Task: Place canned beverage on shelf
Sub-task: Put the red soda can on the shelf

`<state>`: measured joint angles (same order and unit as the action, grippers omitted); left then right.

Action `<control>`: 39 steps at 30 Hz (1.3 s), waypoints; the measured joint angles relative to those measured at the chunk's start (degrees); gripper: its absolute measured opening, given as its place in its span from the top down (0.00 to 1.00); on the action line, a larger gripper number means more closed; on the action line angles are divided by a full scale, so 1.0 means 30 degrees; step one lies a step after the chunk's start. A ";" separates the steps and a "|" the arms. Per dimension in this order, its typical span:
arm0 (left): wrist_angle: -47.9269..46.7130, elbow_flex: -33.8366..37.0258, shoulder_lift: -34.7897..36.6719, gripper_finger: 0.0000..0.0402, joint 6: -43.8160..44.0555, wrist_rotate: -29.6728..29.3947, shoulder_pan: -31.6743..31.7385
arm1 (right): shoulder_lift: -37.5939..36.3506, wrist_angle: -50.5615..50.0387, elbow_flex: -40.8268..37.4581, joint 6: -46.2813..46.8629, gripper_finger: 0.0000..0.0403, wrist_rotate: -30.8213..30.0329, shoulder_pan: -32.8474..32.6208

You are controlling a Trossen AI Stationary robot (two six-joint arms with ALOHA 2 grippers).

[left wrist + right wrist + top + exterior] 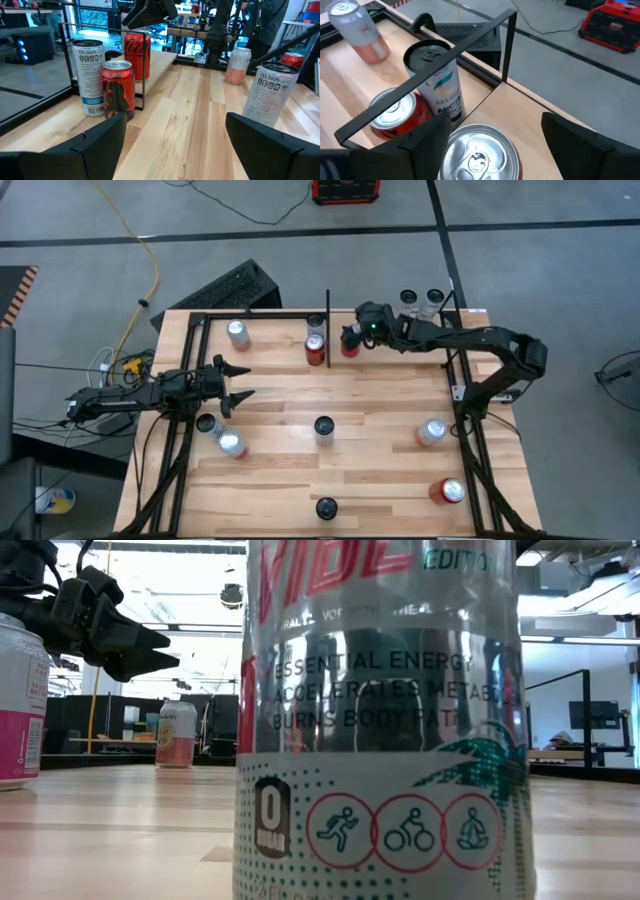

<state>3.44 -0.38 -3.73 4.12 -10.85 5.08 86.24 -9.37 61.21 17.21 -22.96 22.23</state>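
The shelf [280,395] is a raised light wooden board at the table's far right, with a black divider bar [327,330] at its left end. A red cola can [480,150] stands upright on the shelf just right of the bar. My right gripper [492,137] is open over this can, slanting down, one finger on each side of its top; a clear gap shows at one finger. A white can [440,85] and a red can [395,112] stand left of the bar. My left gripper [240,380] waits open and level at the table's left.
More cans stand about the table: a pink one [237,332] far left, two [230,442] near the left gripper, one [323,425] in the middle, others [431,430] [447,490] right, one [326,507] at the near edge. Two cans [422,298] stand on the shelf, at its far right corner.
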 joint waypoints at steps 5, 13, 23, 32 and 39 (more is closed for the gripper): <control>0.0000 0.0001 0.0000 0.19 0.0000 0.0000 0.0000 | 0.0090 0.0065 0.0007 0.0338 0.17 -0.1314 -0.0681; -0.0003 0.0007 0.0000 0.19 0.0003 -0.0011 0.0000 | 0.0100 -0.0097 0.0000 0.0763 0.17 -0.2429 -0.1598; 0.0000 0.0004 0.0000 0.19 0.0007 -0.0007 0.0000 | 0.0104 -0.0363 -0.0211 0.1241 0.17 -0.2741 -0.1343; -0.0007 0.0000 0.0000 0.19 0.0000 -0.0012 0.0000 | 0.0301 -0.0214 -0.0206 0.1472 0.17 -0.2841 -0.1374; -0.0010 0.0003 -0.0007 0.19 0.0000 -0.0022 0.0000 | 0.1862 0.0838 -0.0203 0.1448 0.17 -0.3215 -0.1541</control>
<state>3.41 -0.37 -3.75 4.12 -10.92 5.08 91.83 -6.86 60.60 21.55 -32.60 17.61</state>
